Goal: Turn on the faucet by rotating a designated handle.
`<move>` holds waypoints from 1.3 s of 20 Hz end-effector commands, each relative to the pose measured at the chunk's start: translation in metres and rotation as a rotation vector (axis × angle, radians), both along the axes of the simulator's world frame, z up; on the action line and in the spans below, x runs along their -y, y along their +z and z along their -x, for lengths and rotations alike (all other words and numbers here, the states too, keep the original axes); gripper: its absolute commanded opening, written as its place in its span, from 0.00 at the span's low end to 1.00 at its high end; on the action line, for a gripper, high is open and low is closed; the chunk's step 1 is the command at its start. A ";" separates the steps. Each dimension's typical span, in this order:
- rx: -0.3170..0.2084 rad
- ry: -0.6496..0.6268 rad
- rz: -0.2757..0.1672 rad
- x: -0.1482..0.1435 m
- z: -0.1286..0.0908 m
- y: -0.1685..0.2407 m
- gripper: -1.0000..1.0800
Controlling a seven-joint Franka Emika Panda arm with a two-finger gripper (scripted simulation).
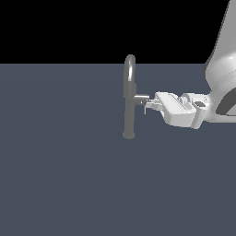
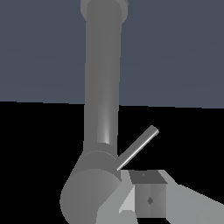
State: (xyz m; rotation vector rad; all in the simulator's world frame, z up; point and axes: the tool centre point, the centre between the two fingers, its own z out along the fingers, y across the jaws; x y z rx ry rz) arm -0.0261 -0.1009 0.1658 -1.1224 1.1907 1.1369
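Observation:
The faucet (image 1: 129,99) is a tall grey column with an arched top, standing on a small round base in the middle of the exterior view. Its handle (image 1: 141,98), a short stub, sticks out toward the exterior view's right. My gripper (image 1: 146,109) reaches in level from that side, its tips just below the stub's end. In the wrist view the faucet (image 2: 103,87) column runs down the picture, the handle (image 2: 87,192) stub's round end is close by, and its thin lever (image 2: 138,148) slants out just above my gripper (image 2: 150,199). The fingertips (image 2: 142,200) sit pressed together, holding nothing.
The faucet stands on a flat dark blue-grey floor (image 1: 64,175) that spreads all around it. My white arm (image 1: 221,69) fills the upper part of the exterior view's right.

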 end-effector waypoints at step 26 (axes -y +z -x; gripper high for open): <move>-0.043 -0.031 0.029 -0.001 -0.051 -0.035 0.00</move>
